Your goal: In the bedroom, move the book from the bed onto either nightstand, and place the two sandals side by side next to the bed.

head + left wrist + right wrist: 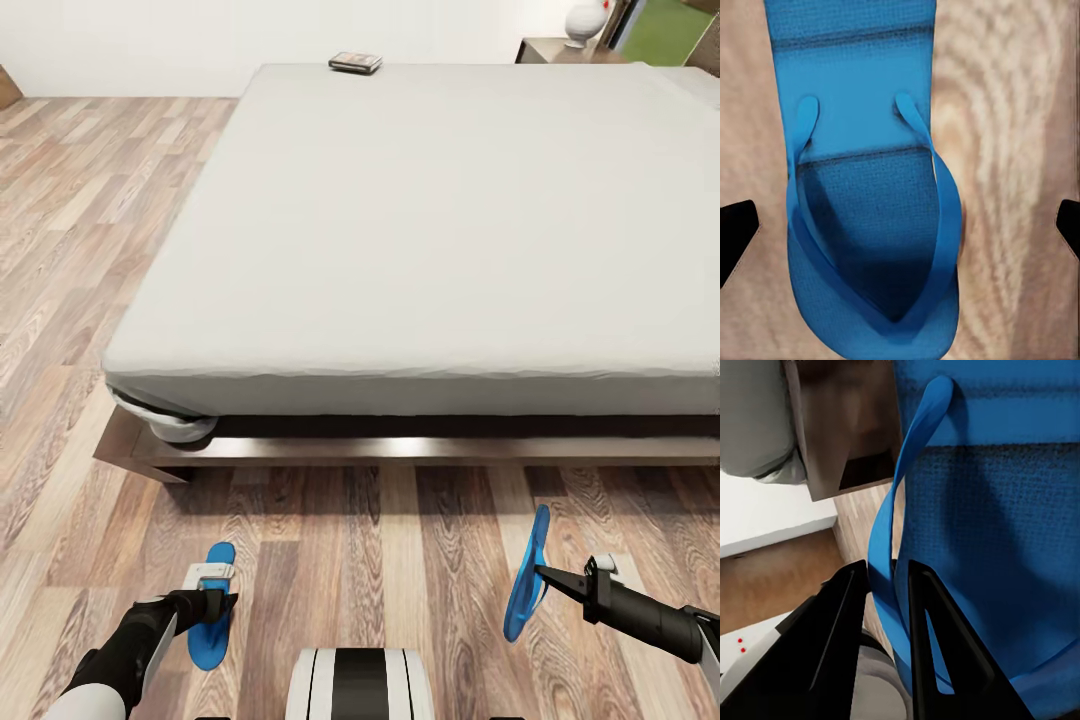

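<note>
Left arm: enters the head view from the lower left, black forearm bent inward, left gripper [212, 592] poised over a blue sandal [210, 610] lying flat, sole down, on the wood-plank floor [380, 560]. In the left wrist view its dark fingers [736, 232] stand spread wide to either side of that sandal [870, 225], clear of it: released.

Right arm: reaches in from the lower right, forearm nearly level, right gripper [543, 575] pointing inward. Its fingers [937, 637] are pinched on the thin thong strap [904, 510] of the second sandal [527, 575], which hangs on edge, sole upright, tipped slightly; whether its lower end touches the floor cannot be told.

Open room: a strip of bare floor runs between the two sandals and the near edge of the bed [450, 250]; the sandals are well apart, one either side of the robot's trunk [360, 685].

Bed: plain white mattress, smooth with a softly creased near edge, on a glossy dark-brown platform frame [400, 450] that juts past the mattress at the near left corner.

Book [356, 62]: small, thin, dark cover, flat on the mattress at its far edge.

Nightstand [560, 48]: dark-brown top beyond the far right of the bed, carrying a white rounded object [585, 20].

Floor: mixed brown and grey planks, visible grain.
</note>
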Tool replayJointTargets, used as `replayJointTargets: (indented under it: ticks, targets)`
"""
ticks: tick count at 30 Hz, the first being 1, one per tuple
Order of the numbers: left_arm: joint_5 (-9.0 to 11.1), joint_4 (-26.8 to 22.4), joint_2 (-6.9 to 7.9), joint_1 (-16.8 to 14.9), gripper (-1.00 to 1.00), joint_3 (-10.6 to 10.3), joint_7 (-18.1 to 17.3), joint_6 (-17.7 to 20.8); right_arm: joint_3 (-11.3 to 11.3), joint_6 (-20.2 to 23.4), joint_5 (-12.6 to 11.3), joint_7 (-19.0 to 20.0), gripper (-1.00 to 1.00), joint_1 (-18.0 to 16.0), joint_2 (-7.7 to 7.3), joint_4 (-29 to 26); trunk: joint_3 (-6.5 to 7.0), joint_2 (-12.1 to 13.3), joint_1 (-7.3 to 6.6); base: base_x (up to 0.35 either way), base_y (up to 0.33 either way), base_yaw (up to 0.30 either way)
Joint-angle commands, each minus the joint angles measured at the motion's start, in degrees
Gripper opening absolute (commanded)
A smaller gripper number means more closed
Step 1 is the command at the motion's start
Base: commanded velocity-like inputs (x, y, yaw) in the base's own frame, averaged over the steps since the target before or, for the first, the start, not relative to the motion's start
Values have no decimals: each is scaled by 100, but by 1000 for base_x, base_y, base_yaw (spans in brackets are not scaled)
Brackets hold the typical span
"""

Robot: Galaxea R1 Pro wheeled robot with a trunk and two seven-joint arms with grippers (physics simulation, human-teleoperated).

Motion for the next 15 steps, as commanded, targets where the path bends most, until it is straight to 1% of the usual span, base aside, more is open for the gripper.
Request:
replayJointTargets:
  ticks: [1, 7, 10, 11, 12, 13, 15]
  targets:
    - [-61, -10, -6, -2, 100, 38, -54, 23, -1, 71, -3, 25, -100, -1, -1, 2, 19, 0, -3, 0, 0, 0]
    - [-54, -24, 1, -2, 100, 45, -84, 23, -1, 71, 5, 24, -100, -1, -1, 2, 152, 8, -19, 0, 0, 0]
    - [-41, -54, 33, -2, 100, 75, -112, 23, -1, 71, 8, 24, -100, -1, -1, 2, 152, 8, -19, 0, 0, 0]
    - [-32, -80, 107, -2, 100, 98, -129, 26, -1, 71, 8, 24, -100, -1, -1, 2, 152, 8, -19, 0, 0, 0]
    - [-29, -97, 145, -2, 100, 105, -147, 27, -2, 71, 9, 24, -100, -1, -1, 2, 152, 8, -19, 0, 0, 0]
    - [-18, -162, 242, -2, 100, 116, -223, 32, -2, 71, 9, 24, -100, -1, -1, 2, 152, 8, -19, 0, 0, 0]
    - [9, -257, 340, -2, 100, 126, -367, 38, -2, 71, 9, 24, -100, -1, -1, 2, 152, 8, -19, 0, 0, 0]
